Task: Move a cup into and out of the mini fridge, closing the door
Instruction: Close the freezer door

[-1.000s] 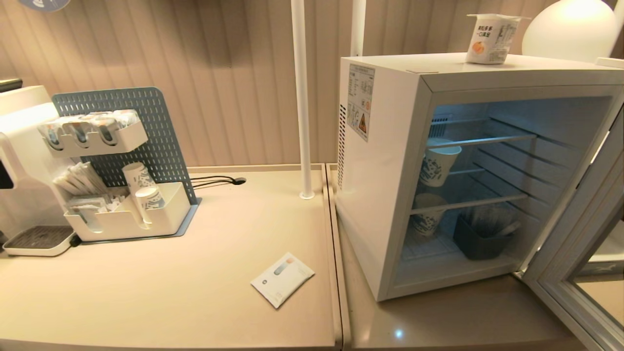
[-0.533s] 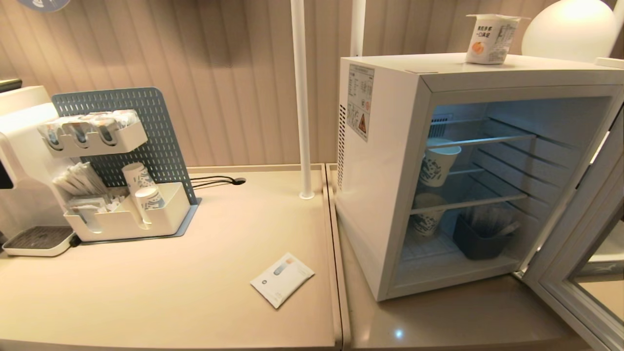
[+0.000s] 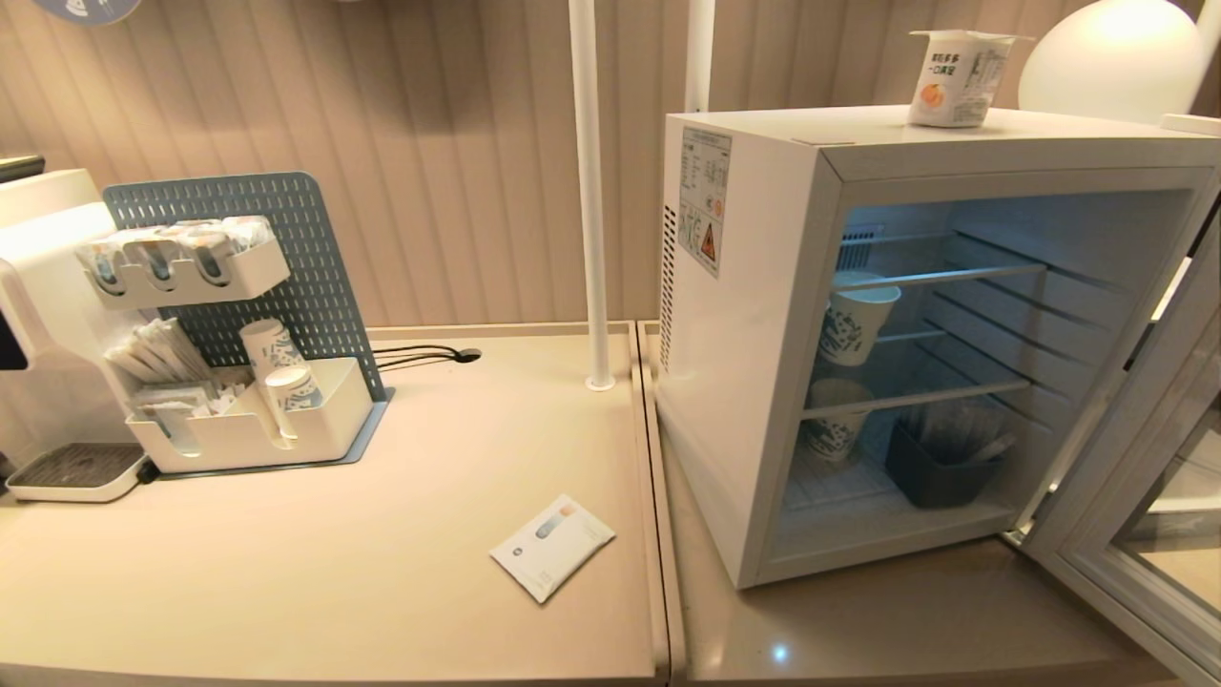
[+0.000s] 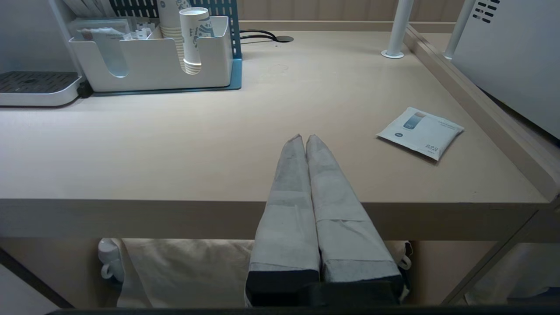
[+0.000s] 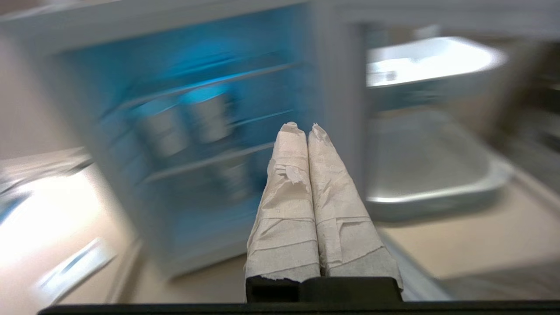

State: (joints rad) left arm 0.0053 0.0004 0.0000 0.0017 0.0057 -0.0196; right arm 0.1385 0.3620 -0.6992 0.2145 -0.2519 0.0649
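Note:
The cup (image 3: 957,78), a small white pot with an orange mark on its label, stands on top of the mini fridge (image 3: 754,315). The fridge is lit inside, and its door (image 3: 1130,458) hangs wide open at the right. Neither gripper shows in the head view. My right gripper (image 5: 302,127) is shut and empty in front of the open fridge (image 5: 197,131), whose inside is blurred there. My left gripper (image 4: 305,138) is shut and empty, parked low at the table's front edge (image 4: 175,210).
Three paper cups (image 3: 856,320) (image 3: 832,420) and a dark basket (image 3: 940,468) sit on the fridge shelves. A white sachet (image 3: 551,546) lies on the table. A cup organiser (image 3: 248,420) stands at the left, a white pole (image 3: 591,191) beside the fridge, a lamp (image 3: 1111,57) behind it.
The fridge door has swung a little wider to the right. The cup on top and the things on the table have stayed put.

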